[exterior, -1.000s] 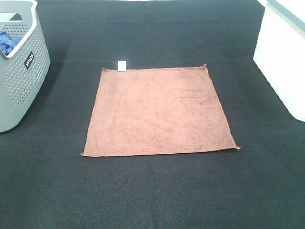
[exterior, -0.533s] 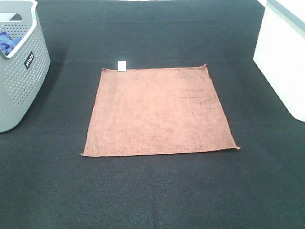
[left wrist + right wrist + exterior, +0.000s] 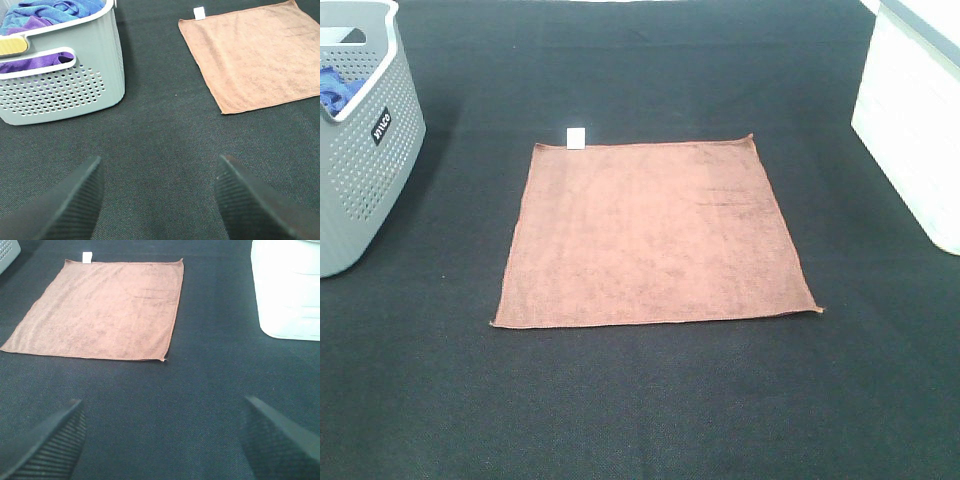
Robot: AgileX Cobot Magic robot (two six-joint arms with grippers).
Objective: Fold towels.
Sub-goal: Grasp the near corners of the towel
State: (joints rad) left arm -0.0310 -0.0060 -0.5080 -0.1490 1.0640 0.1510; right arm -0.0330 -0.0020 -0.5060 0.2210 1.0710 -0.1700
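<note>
A reddish-brown square towel (image 3: 655, 235) lies flat and unfolded on the black table, with a small white tag (image 3: 576, 137) at its far edge. It also shows in the left wrist view (image 3: 255, 55) and the right wrist view (image 3: 105, 307). Neither arm shows in the exterior high view. My left gripper (image 3: 157, 200) is open and empty, above bare table short of the towel's near-left corner. My right gripper (image 3: 162, 440) is open and empty, above bare table short of the towel's near-right corner.
A grey perforated basket (image 3: 360, 140) stands at the left; the left wrist view shows blue and purple cloths (image 3: 45, 12) in it. A white bin (image 3: 915, 115) stands at the right, also in the right wrist view (image 3: 287, 287).
</note>
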